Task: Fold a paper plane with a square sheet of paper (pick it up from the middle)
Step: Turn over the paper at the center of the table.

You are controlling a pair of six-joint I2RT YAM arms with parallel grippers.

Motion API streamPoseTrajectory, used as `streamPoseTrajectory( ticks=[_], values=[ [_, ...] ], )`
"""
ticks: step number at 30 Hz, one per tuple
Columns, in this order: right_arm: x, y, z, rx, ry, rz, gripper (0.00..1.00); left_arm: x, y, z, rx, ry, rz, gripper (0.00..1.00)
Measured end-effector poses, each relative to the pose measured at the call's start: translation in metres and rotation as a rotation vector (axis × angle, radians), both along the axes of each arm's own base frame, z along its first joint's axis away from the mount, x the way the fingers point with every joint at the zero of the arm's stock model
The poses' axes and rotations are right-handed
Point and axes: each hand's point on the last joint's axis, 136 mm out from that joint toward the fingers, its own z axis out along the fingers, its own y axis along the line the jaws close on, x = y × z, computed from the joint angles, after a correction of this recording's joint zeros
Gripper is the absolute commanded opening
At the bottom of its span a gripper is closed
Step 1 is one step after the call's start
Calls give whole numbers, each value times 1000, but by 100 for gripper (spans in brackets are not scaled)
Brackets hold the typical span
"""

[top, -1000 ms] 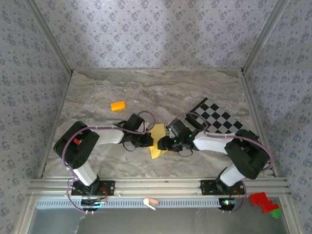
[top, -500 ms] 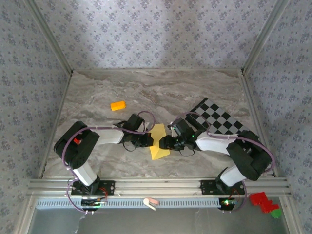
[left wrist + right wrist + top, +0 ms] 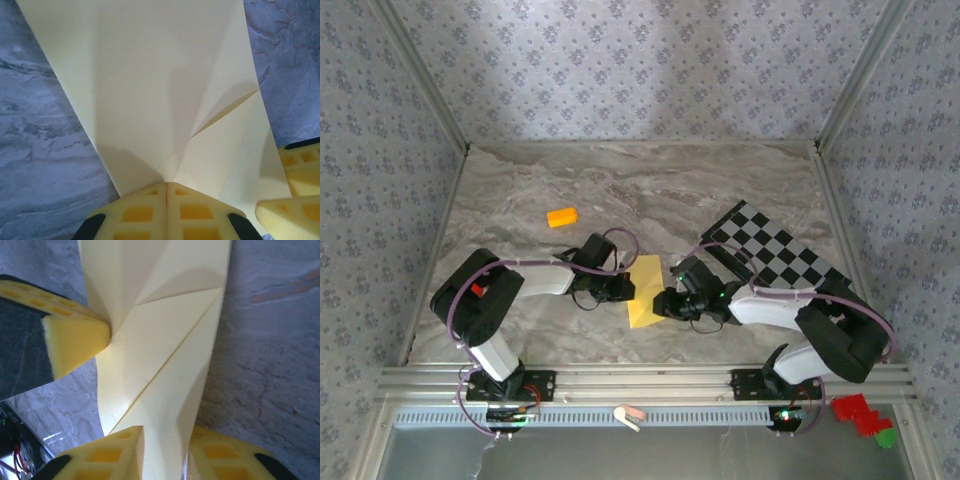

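A grey marble-patterned table fills the floor of a booth with papered walls. Two robot arms rise from its near edge and bend inward toward each other: the left arm far to the left of the black-and-white checkered board, the right arm just in front of that board.

The checkered board lies flat and angled at the right side of the table. To the left of the board, a short way off and between the two arms, lies the pale-yellow sheet of paper, partly folded, with slanting creases and one flap lifted.

The left tool sits at the paper's side farther from the board. In the left wrist view its fingers are closed together, tips resting on the paper where the creases meet.

The right tool is at the paper's side nearer the board. In the right wrist view its two pads are closing on the paper, one on each side of a raised fold.

A small orange block lies well to the left of the board, beyond the left arm.
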Motion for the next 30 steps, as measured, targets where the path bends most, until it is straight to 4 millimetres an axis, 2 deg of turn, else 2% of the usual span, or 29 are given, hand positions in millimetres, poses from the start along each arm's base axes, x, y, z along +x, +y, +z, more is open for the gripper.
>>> streamPoseTrajectory(
  ticks=[5, 9, 15, 16, 17, 19, 23, 26, 30],
  values=[
    [-1, -5, -4, -14, 7, -27, 6, -1, -1, 0, 7, 5, -6, 1],
    [0, -6, -3, -16, -3, -33, 0, -4, -2, 0, 17, 11, -12, 10],
    [-2, -14, -2, -55, -2, -11, 0, -1, -4, 11, 18, -2, -14, 33],
    [0, -16, 1, -62, -7, -9, 0, 1, -5, 16, 14, -14, -11, 41],
    [2, -19, 5, -68, -15, -7, 0, 4, -7, 23, 6, -29, -10, 46],
    [7, -25, 15, -85, -31, -1, 0, 11, -11, 39, -19, -63, -4, 51],
    [19, -41, 42, -150, -69, 20, 0, 29, -7, 79, -75, -149, 33, 56],
    [30, -57, 70, -238, -116, 32, 0, 45, 9, 106, -97, -213, 87, 57],
    [40, -71, 113, -391, -211, 66, 0, 60, 39, 131, -109, -262, 175, 57]
  ],
)
